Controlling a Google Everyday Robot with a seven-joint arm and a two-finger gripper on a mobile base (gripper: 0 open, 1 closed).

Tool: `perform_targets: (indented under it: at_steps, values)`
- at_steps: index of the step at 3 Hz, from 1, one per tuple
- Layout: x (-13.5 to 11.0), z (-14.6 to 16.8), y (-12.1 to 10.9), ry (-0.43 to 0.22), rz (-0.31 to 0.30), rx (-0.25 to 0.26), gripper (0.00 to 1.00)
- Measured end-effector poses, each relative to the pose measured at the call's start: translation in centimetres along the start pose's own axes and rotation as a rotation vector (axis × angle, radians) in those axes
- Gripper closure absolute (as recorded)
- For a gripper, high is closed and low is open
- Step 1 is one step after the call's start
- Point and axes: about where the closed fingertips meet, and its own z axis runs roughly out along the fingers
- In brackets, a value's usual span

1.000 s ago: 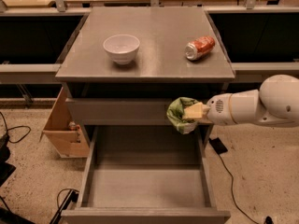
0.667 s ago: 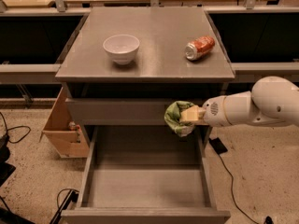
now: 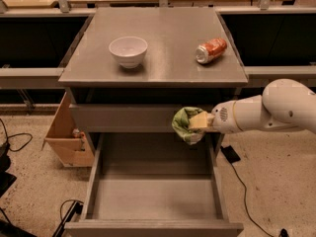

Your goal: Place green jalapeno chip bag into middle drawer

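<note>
The end effector (image 3: pixel 201 122) gripped the chip bag (image 3: pixel 181 121) above the far right corner of the open drawer (image 3: pixel 148 197).

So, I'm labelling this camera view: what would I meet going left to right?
Cardboard box, white bowl, green chip bag, the gripper shut on it above the open drawer's back right corner, white arm.

The middle drawer (image 3: pixel 153 197) stands pulled out, open from above; the gripper (image 3: pixel 198 122), clasping the green jalapeno chip bag (image 3: pixel 181 125), hangs over its rear right corner, close against the upper drawer front (image 3: pixel 123 117).
</note>
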Motion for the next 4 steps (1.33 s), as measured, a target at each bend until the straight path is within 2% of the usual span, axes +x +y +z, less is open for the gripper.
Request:
perform_targets:
  at_steps: [1,2,3,4]
  values:
    - [4.2,2.5,-6.0,0.064,0.049,0.021,1.00]
    - [7.4,3.8,-9.8,0.118,0.073,0.022,1.00]
    - [9.4,5.3,-12.2,0.163,0.082,-0.001,1.00]
    - [10.7,6.8,-10.4,0.206,0.015,-0.066,0.97]
